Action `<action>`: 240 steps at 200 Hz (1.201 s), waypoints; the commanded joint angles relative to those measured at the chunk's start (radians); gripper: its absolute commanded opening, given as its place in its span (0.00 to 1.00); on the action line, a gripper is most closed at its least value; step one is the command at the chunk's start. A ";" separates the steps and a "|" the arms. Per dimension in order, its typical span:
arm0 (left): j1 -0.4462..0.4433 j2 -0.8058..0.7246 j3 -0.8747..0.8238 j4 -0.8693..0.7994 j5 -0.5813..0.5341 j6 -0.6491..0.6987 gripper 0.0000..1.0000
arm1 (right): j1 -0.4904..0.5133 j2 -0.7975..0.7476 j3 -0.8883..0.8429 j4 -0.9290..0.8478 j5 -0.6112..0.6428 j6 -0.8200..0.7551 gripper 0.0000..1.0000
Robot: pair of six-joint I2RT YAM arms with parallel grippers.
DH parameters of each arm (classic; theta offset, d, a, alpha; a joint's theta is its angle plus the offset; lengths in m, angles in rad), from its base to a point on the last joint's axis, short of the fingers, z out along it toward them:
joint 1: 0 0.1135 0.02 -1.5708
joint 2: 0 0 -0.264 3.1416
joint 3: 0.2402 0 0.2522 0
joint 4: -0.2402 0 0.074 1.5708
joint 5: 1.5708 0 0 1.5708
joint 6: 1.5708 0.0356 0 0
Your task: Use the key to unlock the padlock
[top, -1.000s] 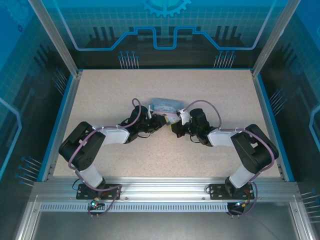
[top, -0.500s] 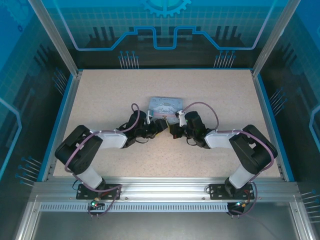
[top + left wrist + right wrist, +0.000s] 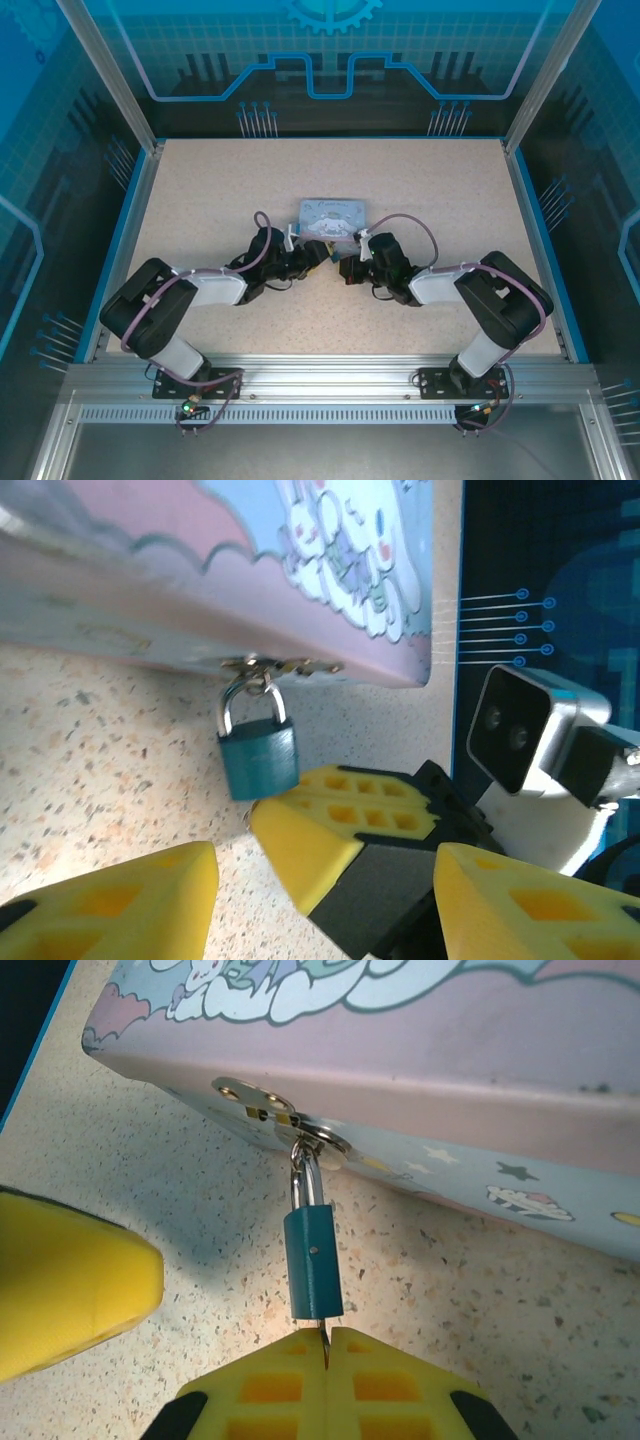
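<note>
The padlock (image 3: 313,1260) is small, with a teal body and a silver shackle. It hangs from the hasp of the pale blue cartoon tin (image 3: 420,1050) and is held up off the table. My right gripper (image 3: 326,1348) is shut on the key (image 3: 324,1342), a thin dark sliver whose tip meets the padlock's bottom face. In the left wrist view the padlock (image 3: 258,760) lies just beyond the right gripper's shut fingers (image 3: 320,825). My left gripper (image 3: 325,865) is open, its yellow pads on either side of them. From above, the left gripper (image 3: 318,251) and right gripper (image 3: 346,268) meet in front of the tin (image 3: 332,215).
The speckled table (image 3: 430,180) stretches to blue side rails and a back wall. The left gripper's pad (image 3: 70,1290) sits close to the left of the padlock. The right arm's white camera housing (image 3: 520,730) is near the tin.
Both arms have drawn back slightly toward the near edge, and the right one has lowered. The tin's lid, partly covered before, now shows almost in full. The two grippers are still close together in front of it.
</note>
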 commanded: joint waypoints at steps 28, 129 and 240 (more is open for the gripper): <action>-0.003 0.084 -0.021 0.147 -0.003 -0.055 0.56 | 0.033 -0.034 -0.006 0.092 0.008 0.095 0.00; -0.028 0.216 -0.005 0.272 -0.019 -0.088 0.50 | 0.052 -0.018 0.015 0.065 0.013 0.144 0.00; -0.058 0.305 -0.010 0.403 -0.051 -0.140 0.44 | 0.064 0.011 0.022 0.087 0.023 0.190 0.00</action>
